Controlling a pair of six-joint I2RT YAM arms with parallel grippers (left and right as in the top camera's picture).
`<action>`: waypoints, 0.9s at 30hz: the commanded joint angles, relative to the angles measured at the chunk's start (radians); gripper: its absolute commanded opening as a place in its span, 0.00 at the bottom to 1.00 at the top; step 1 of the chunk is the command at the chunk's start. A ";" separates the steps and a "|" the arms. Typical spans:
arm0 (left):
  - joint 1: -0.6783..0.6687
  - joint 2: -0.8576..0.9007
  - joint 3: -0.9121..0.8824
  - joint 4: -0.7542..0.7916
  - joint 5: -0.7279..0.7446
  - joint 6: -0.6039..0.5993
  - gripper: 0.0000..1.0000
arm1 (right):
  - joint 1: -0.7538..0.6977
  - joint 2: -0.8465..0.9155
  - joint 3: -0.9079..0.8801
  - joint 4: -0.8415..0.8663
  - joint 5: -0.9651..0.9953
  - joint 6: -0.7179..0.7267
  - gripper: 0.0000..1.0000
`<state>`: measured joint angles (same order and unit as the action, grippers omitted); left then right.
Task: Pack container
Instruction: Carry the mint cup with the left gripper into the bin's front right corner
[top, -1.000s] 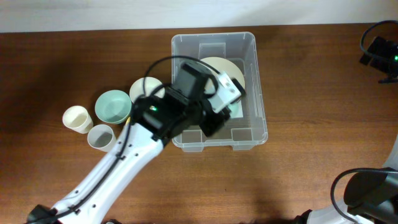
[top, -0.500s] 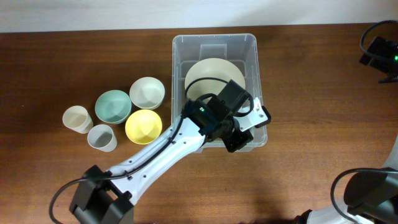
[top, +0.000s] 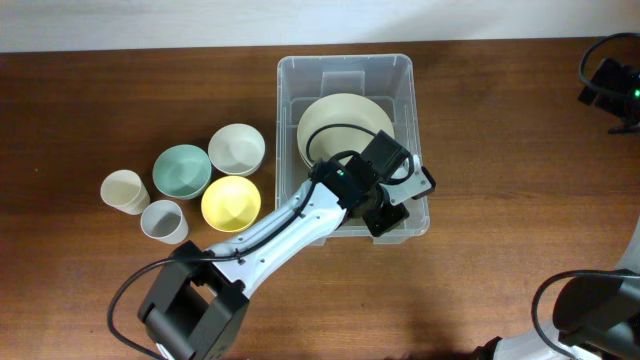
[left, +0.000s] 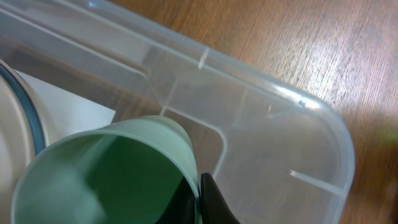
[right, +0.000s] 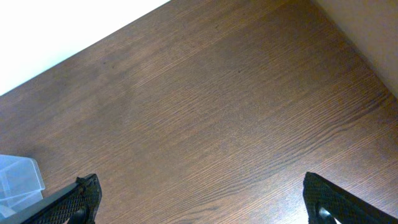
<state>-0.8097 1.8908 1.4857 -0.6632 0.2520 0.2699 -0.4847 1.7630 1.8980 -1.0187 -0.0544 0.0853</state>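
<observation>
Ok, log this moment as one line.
left gripper: shut on green cup | cup over container corner | right gripper: open, above table

Counting one clear plastic container (top: 345, 59). Tallying four bowls in all: one large cream bowl (top: 340, 115) inside the container, then three smaller outside it, namely one teal bowl (top: 181, 170), one off-white bowl (top: 237, 148) and one yellow bowl (top: 231, 202). Logging three cups: one cream cup (top: 122, 189) and one grey cup (top: 163, 221) on the wooden table (top: 500, 270), one pale green cup (left: 106, 174) showing only in the left wrist view. Noting one white label (left: 68, 109) on the container floor. Marking two arms: left arm (top: 280, 225), and right arm (top: 590, 315) barely showing at the overhead view's lower right corner.
</observation>
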 joint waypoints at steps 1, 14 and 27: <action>-0.004 0.002 0.005 0.016 -0.013 0.016 0.15 | 0.000 -0.001 0.003 0.001 -0.002 0.000 0.99; 0.001 0.001 0.063 0.014 -0.022 0.003 0.42 | 0.000 -0.001 0.003 0.001 -0.002 0.000 0.99; 0.195 -0.003 0.405 -0.219 -0.487 -0.312 0.62 | 0.000 -0.001 0.003 0.001 -0.002 0.000 0.99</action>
<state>-0.7128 1.8927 1.8229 -0.8402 -0.0837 0.1078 -0.4847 1.7630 1.8980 -1.0191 -0.0544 0.0856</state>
